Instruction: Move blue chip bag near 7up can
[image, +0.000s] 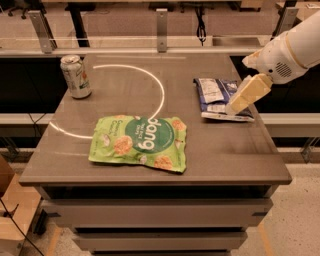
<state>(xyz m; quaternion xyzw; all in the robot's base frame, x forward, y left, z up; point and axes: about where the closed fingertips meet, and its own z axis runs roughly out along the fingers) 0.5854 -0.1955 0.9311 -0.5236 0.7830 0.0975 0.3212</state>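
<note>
The blue chip bag (216, 96) lies flat on the right side of the table, dark navy with white label panels. The 7up can (76, 76) stands upright at the far left corner, silver-white with green. My gripper (234, 107) comes in from the right on a white arm (290, 52). Its cream tip hangs over the bag's right front corner and hides that part. I cannot tell whether it touches the bag.
A larger green "dang" bag (141, 143) lies in the middle front of the grey table (225, 160), between the blue bag and the can. A bright curved light streak (159, 90) crosses the tabletop. Rails and posts (161, 22) stand behind the table.
</note>
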